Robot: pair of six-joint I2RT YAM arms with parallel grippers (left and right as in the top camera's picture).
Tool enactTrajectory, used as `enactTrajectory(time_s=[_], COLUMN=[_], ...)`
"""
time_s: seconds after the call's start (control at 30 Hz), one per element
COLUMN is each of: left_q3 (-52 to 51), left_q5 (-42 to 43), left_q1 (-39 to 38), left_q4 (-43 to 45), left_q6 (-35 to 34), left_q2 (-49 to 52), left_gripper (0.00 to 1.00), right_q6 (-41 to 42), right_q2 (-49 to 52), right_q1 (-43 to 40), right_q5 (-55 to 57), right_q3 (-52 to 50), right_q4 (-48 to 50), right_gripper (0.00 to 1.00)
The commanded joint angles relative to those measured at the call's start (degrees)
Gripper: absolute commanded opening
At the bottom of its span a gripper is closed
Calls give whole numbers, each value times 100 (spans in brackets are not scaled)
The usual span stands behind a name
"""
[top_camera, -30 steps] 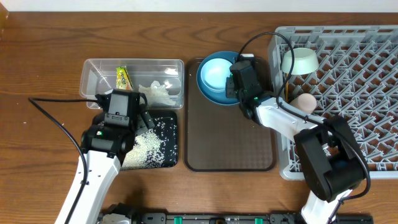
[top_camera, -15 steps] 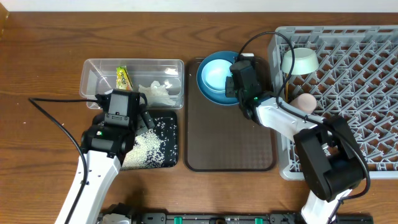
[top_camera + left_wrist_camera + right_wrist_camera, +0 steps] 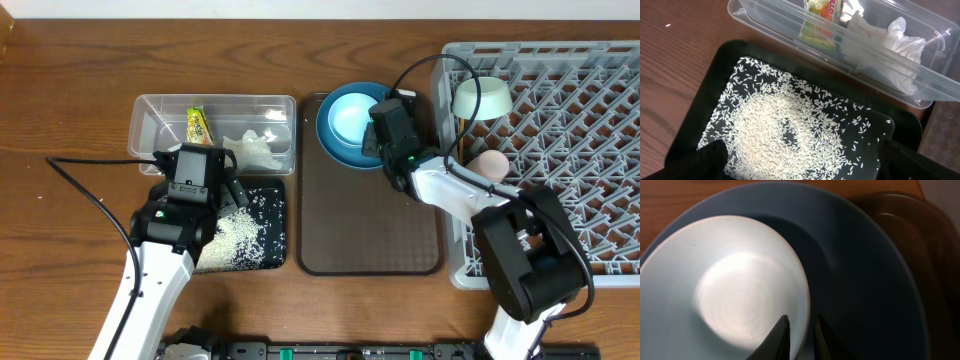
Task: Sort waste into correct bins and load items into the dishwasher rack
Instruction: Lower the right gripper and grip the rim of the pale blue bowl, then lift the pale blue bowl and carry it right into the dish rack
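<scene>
Warm brown wood-grain tabletop (image 3: pixel 70 90) from edge to edge of the overhead view, under soft, even light.

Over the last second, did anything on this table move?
Hardly. The right end effector nudged slightly rightward in the overhead view, its fingers straddling the rim of the light blue bowl. The left end effector, rice, black tray, clear container and rack stayed put.

Both my arms (image 3: pixel 450 190) look alike: white links (image 3: pixel 140 290), blk boxy wrist housings (image 3: pixel 195 175), thin blk cables (image 3: pixel 85 190) trailing off, tiny green LED (image 3: pixel 408 157) on R wrist, dark tapered fingers (image 3: pixel 781 337).
</scene>
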Motion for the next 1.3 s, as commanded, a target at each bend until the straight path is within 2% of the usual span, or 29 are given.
enactTrajectory(time_s=[0.0, 0.17, 0.4, 0.53, 0.63, 0.73, 0.87, 1.0, 1.17, 1.27], left_q3=[28, 28, 28, 28, 28, 28, 28, 28, 28, 28], left_q5=[-94, -94, -94, -94, -94, -94, -94, -94, -94, -94], left_q1=[31, 31, 31, 31, 31, 31, 31, 31, 31, 31], left_q4=[-13, -13, -13, -13, -13, -13, -13, -13, -13, -13], left_q6=[33, 33, 33, 33, 33, 33, 33, 33, 33, 33], left_q2=[24, 24, 24, 24, 24, 24, 24, 24, 24, 24], left_gripper=[98, 98, 98, 98, 98, 98, 98, 98, 98, 98], right_q6=[275, 262, -249, -870, -1578, -2688, -4577, -5880, -6966, -7145], right_q2=[199, 153, -256, -684, -1080, -1556, -2149, -2570, -2708, -2673], right_q1=[20, 20, 20, 20, 13, -42, -282, -815, -1873, -2492], right_q5=[109, 262, 487, 555, 772, 1388, 2288, 3311, 3696, 3733], right_q3=[70, 72, 74, 74, 74, 74, 74, 74, 72, 72], right_q4=[-4, 116, 190, 190, 192, 271, 369, 575, 699, 682], right_gripper=[14, 2, 1, 1, 1, 1, 1, 1, 1, 1])
